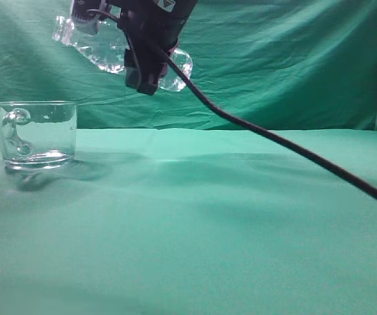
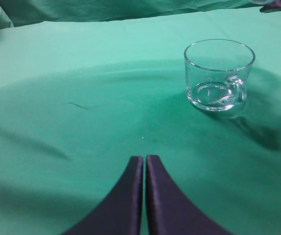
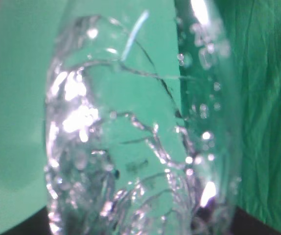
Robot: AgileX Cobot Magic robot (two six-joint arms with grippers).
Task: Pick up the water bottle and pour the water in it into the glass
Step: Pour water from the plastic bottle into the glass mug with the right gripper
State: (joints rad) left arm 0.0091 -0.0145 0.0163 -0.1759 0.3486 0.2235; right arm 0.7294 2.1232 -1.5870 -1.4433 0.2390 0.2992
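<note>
Water bottle point(image 1: 110, 49) lies nearly horizontal high above the green-draped bench point(image 1: 195, 230), clamped in the right end effector point(image 1: 150, 69), neck toward the left, over and slightly right of the glass point(image 1: 36, 134). A black cable point(image 1: 274, 138) trails down to the right. The glass stands upright on the cloth with nothing between them. The left end effector point(image 2: 145, 161) is held well above the cloth, fingers together, some way back from the glass.

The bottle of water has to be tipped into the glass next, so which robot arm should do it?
The right arm. Its gripper already holds the water bottle lying sideways in the air, up above the glass. The left gripper is shut, empty and well above the cloth.
</note>
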